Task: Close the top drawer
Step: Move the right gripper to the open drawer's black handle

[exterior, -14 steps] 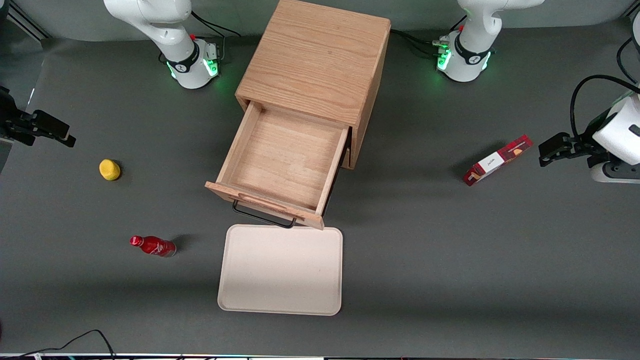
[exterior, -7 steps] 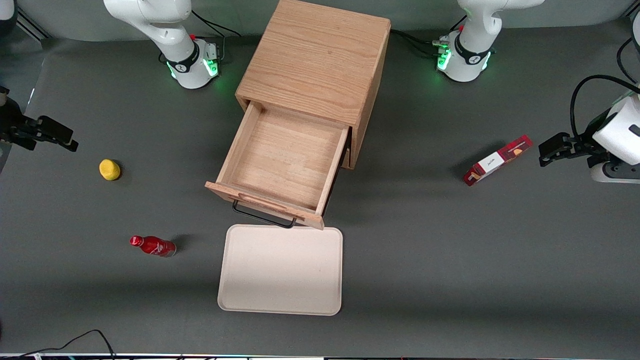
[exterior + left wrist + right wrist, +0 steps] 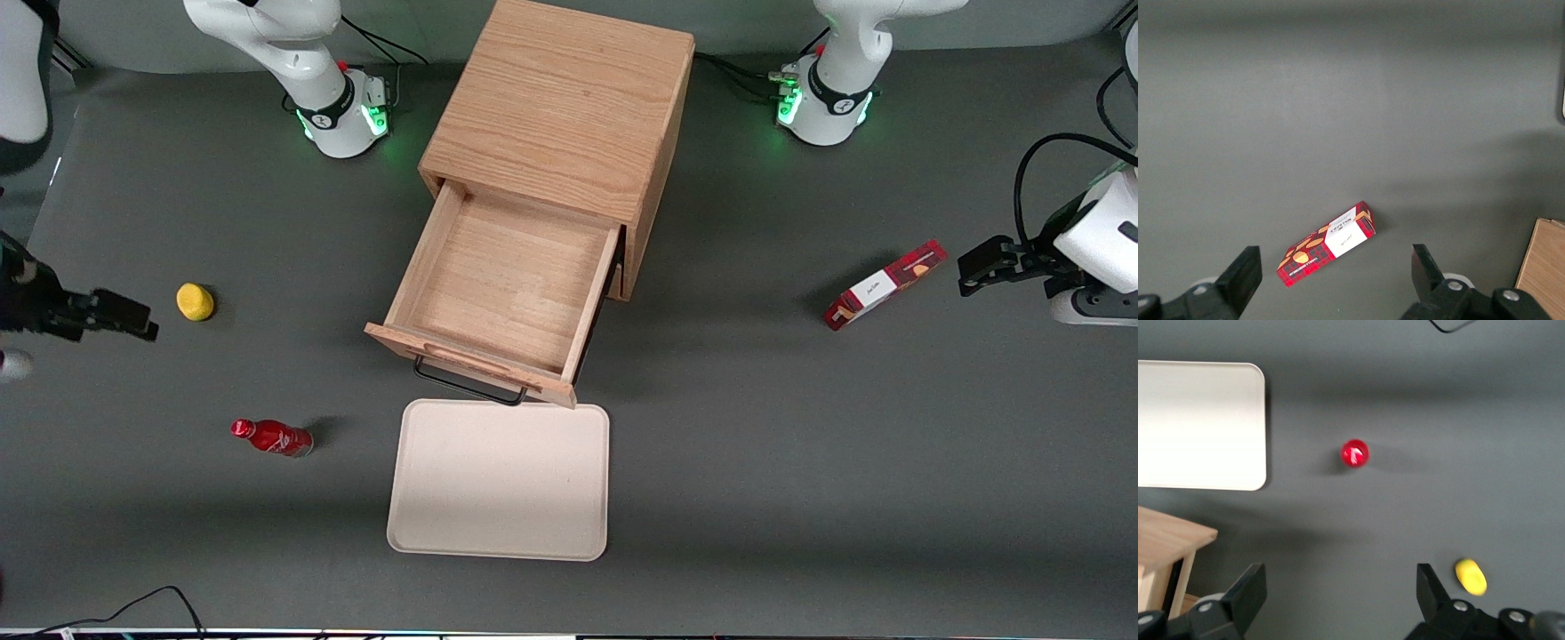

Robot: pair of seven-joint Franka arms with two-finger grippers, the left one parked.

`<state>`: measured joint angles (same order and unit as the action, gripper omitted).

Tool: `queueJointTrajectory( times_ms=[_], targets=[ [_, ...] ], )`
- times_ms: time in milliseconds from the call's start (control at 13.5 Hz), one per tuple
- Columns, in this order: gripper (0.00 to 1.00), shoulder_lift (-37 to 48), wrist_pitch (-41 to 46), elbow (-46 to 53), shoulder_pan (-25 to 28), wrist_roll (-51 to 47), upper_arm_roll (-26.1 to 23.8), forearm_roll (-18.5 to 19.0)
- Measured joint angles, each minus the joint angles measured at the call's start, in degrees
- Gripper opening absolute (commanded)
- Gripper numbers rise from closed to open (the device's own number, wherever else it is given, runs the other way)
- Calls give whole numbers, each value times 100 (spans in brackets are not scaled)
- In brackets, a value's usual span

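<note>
Oak-coloured top drawer (image 3: 502, 289) stands pulled fully out. The tool (image 3: 124, 318), fingers spread and empty, hovers near the lemon (image 3: 195, 301), well apart from it. This looks like the approach; next it must reach the drawer front (image 3: 471, 366) and push it in.

Your top drawer (image 3: 511, 284) is light wood, pulled fully out of the cabinet (image 3: 560, 107), empty inside, black wire handle (image 3: 467, 384) on its front, w/ gripper (image 3: 133, 318) well apart toward working arm's end.

Yellow lemon (image 3: 195, 301), red bottle (image 3: 272, 436), tray (image 3: 500, 478), red box (image 3: 885, 284).
</note>
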<state>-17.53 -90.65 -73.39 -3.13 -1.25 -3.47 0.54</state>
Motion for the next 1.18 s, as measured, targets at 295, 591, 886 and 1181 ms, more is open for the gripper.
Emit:
queueJointTrajectory(
  times_ms=[295, 591, 886, 1181],
  targets=[
    [100, -1147, 132, 1145, 36, 189, -465, 0],
    [100, -1842, 205, 1954, 30, 872, -962, 0],
    [100, -2342, 216, 2339, 36, 1222, -1619, 0],
    [100, -2699, 221, 2433, 30, 2207, -2050, 0]
  ],
)
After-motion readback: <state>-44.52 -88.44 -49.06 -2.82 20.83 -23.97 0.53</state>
